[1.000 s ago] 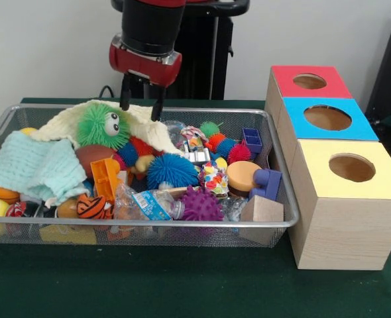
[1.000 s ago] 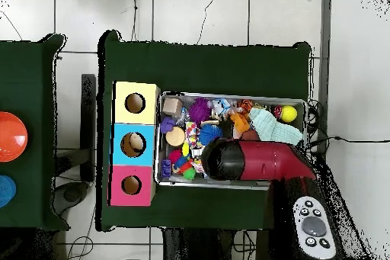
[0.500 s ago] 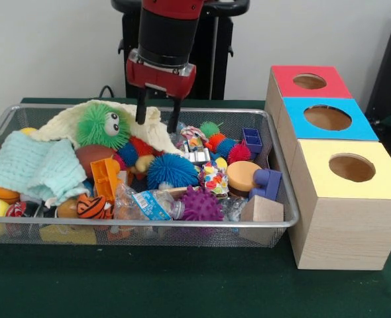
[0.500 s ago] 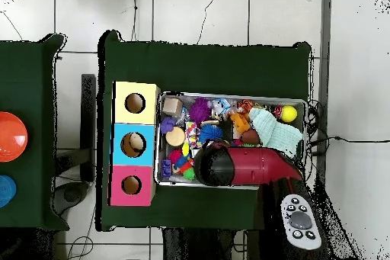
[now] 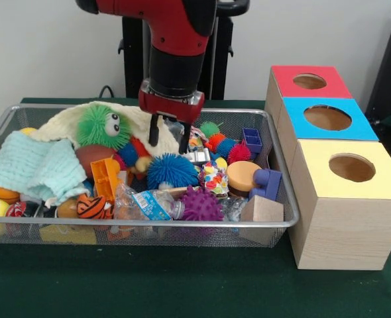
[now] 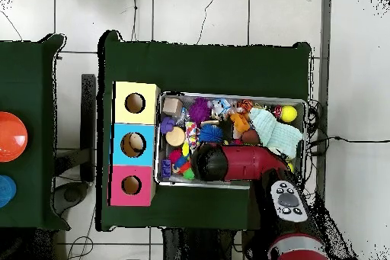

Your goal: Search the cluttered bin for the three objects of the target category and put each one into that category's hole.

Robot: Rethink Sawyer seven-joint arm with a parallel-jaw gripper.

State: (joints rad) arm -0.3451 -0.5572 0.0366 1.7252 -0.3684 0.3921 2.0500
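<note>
In the front view, my gripper [image 5: 168, 138] hangs down inside the wire bin [image 5: 262, 226]. My two fingers [image 5: 154, 133] are spread apart and hold nothing. The blue spiky ball [image 5: 171, 169] sits just under my fingers, a little toward the front. I cannot tell if I touch it. The green fuzzy toy [image 5: 103, 125] with big eyes lies beside my gripper on a yellow cloth [image 5: 57, 126]. The purple spiky ball [image 5: 201, 204] is near the front wall, well apart from my gripper.

The bin is full of toys. A light green cloth [image 5: 33, 167] lies over one end. There is an orange block [image 5: 105, 178], a wooden block [image 5: 260, 210], a round orange disc [image 5: 241, 176] and a crinkly plastic bottle [image 5: 145, 203]. Some toys under the cloths are hidden.

Next to the bin stand three wooden boxes, each with a round hole on top: the red box [image 5: 305, 81], the blue box [image 5: 328, 118] and the yellow box [image 5: 349, 179]. I cannot see inside the holes.

In the overhead view, my red arm [image 6: 244, 162] reaches over the bin [image 6: 232, 184] and hides my gripper and many toys. The blue spiky ball [image 6: 211, 133] peeks out right by my arm. The three boxes [image 6: 134, 143] touch the end of the bin
</note>
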